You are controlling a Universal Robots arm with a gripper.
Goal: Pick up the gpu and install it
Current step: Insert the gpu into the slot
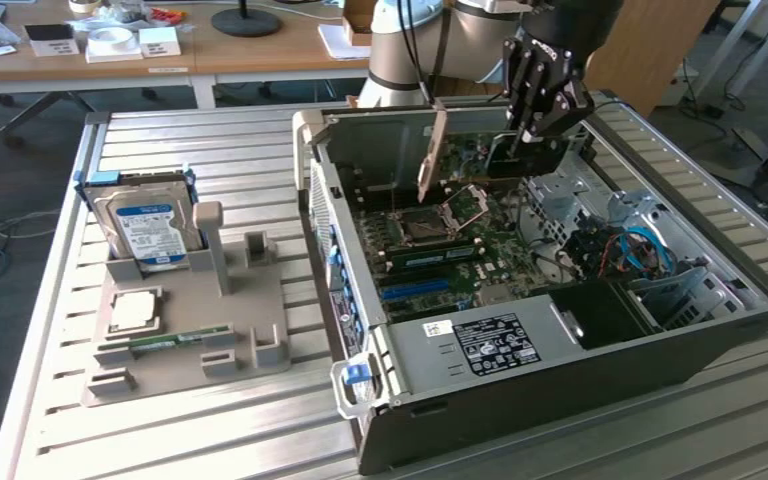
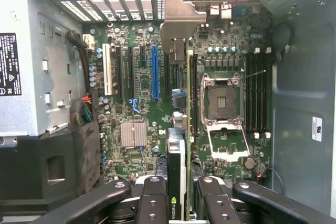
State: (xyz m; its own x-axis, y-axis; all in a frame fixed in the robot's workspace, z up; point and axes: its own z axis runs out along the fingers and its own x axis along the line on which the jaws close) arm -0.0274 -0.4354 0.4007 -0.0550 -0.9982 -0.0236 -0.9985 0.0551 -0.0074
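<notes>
Obs: the end effector [image 2: 181, 203] has its fingers partly closed, one against each flat face of the gpu [image 2: 176, 156], and carries it inside the open computer case [image 1: 357, 300]. In the wrist view you see the card edge-on, its silver end bracket [image 2: 178, 19] at the far end, toward the case's slotted rear wall. The grip sits at the opposite end, by the NVIDIA marking.

Position: the card hangs over the motherboard [image 2: 136, 77], between the blue expansion slot [image 2: 155, 72] and the empty CPU socket [image 2: 223, 100]. It runs roughly parallel to the slots. You cannot tell from either view whether its lower edge touches the board.

Handling, judged:
- Light, thin and stiff. It should not sag, but held at one end the bracket end can swing or twist.
- Faces look smooth, so expect it to slip under sideways load. Keep any push in line with the card's plane.
- Fragile at the connector edge and the surface parts. Grip the bare board and black face, never the contacts.
- A hold nearer mid-length would steady it better than this end hold.

Elsewhere: a blue-labelled hard drive [image 1: 151, 225] stands in the grey holder [image 1: 244, 300] on the tabletop [image 1: 224, 140], well apart from the case.
</notes>
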